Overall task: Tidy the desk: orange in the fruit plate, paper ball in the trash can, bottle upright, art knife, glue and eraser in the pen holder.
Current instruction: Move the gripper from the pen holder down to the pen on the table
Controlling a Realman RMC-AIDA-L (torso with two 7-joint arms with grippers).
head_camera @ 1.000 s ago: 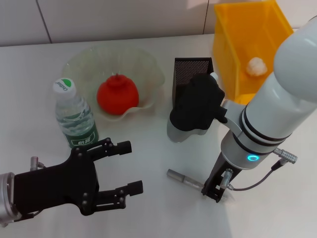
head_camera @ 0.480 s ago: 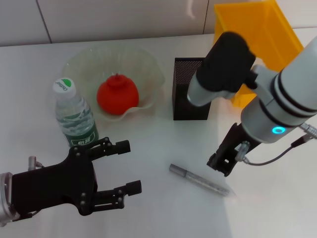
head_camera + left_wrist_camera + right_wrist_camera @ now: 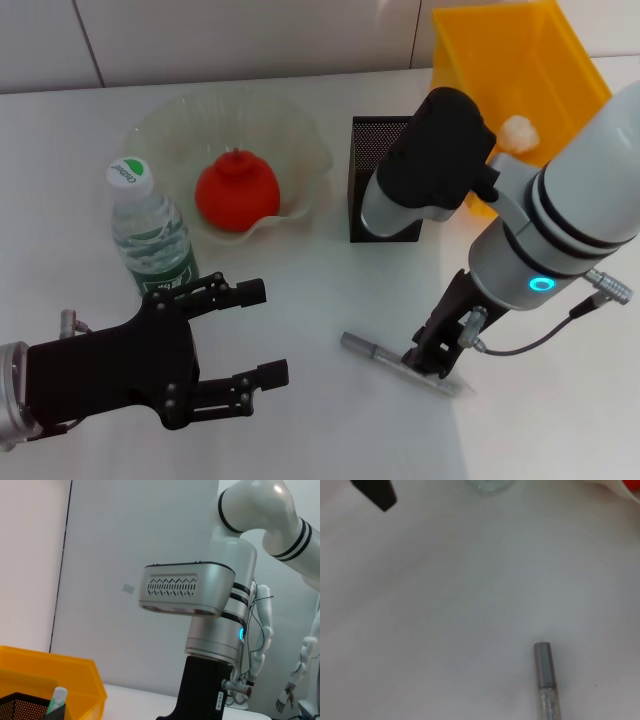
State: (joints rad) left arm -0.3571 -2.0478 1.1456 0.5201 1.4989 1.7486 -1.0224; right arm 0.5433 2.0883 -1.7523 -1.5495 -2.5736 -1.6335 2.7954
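— Start with the head view. What's on the table (image 3: 300, 290)?

— The orange (image 3: 236, 193) sits in the fruit plate (image 3: 160, 130), far left. The bottle (image 3: 151, 232) stands upright just near-left of the plate. The black mesh pen holder (image 3: 372, 150) is right of the plate, and the yellow trash can (image 3: 500, 70) is at the far right with the paper ball (image 3: 518, 131) inside it. A slim silver pen-like tool (image 3: 375, 352), perhaps the art knife, lies flat on the near part of the table.

— And the hands?

— The left hand (image 3: 252, 333) hovers at the near left, its fingers spread wide and holding nothing. The right hand (image 3: 428, 355) is low over the silver tool's right end; whether it grips the tool I cannot tell.

— Left wrist view?

— It looks across at the right arm (image 3: 210, 610). The trash can (image 3: 75, 680) and the pen holder (image 3: 25, 707) are at the frame's edge, with a light-capped stick (image 3: 56, 700) standing in the holder.

— Right wrist view?

— The silver tool (image 3: 545, 680) lies on the table (image 3: 445, 605). A black fingertip of the left hand (image 3: 377, 492), the bottle's base (image 3: 487, 484) and a sliver of orange (image 3: 632, 484) show at the edges.
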